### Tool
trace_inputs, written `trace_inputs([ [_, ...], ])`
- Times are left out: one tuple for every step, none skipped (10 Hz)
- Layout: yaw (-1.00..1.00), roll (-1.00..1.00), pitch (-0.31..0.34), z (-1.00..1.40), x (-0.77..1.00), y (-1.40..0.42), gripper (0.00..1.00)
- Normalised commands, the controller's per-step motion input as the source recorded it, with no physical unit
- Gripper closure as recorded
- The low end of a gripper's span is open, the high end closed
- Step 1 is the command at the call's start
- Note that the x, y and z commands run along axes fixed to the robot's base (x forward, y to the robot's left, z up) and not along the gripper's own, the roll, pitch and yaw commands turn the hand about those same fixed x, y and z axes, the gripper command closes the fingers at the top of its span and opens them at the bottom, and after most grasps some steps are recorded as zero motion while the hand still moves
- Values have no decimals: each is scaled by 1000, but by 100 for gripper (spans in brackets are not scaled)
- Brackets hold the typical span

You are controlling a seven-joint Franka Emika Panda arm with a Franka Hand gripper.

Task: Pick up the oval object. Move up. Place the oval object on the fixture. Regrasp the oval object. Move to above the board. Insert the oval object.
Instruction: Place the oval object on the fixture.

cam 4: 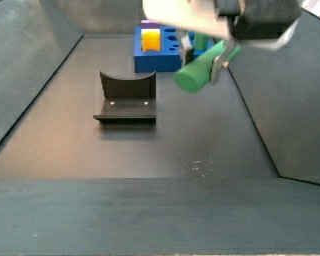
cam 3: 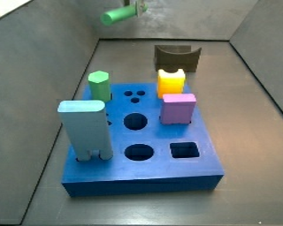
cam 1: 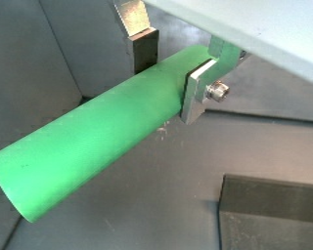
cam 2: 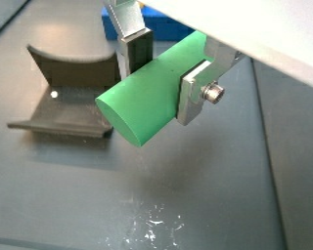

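Note:
My gripper (cam 1: pixel 170 78) is shut on the oval object (cam 1: pixel 94 146), a long light-green rod held crosswise between the silver fingers (cam 1: pixel 199 90). It also shows in a wrist view (cam 2: pixel 153 93). In a side view the gripper (cam 4: pixel 211 52) holds the rod (cam 4: pixel 198 72) in the air, to the right of and above the fixture (cam 4: pixel 125 98). The dark fixture with its U-shaped notch stands on the floor and also shows in a wrist view (cam 2: pixel 70 93). In a side view the rod (cam 3: pixel 117 15) hangs high behind the fixture (cam 3: pixel 176 57) and the blue board (cam 3: pixel 144 163).
The board carries a green hexagonal peg (cam 3: pixel 99 86), a yellow peg (cam 3: pixel 170 81), a pink square peg (cam 3: pixel 179 109) and a tall light-blue piece (cam 3: pixel 84 128). Grey sloping walls (cam 4: pixel 29 90) enclose the floor.

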Motion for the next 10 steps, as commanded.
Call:
trace_inputs([
  [-3,73,61,677,-19,4,100],
  [4,79,74,468,-10,6,100],
  [7,84,87,311,-3,8,100],
  [1000,-226,8,-229,1000,-798,100],
  [1000,-229,11,-311,1000,-791,100],
  [1000,-248,3,-254,1000,-640,100],
  [1000,-271,4,-191,1000,-493,100],
  [1000,-318,10,-168,1000,-350,100],
  [1000,-342,15,-145,1000,-283,100],
  [1000,-353,23,-127,1000,-238,100],
])
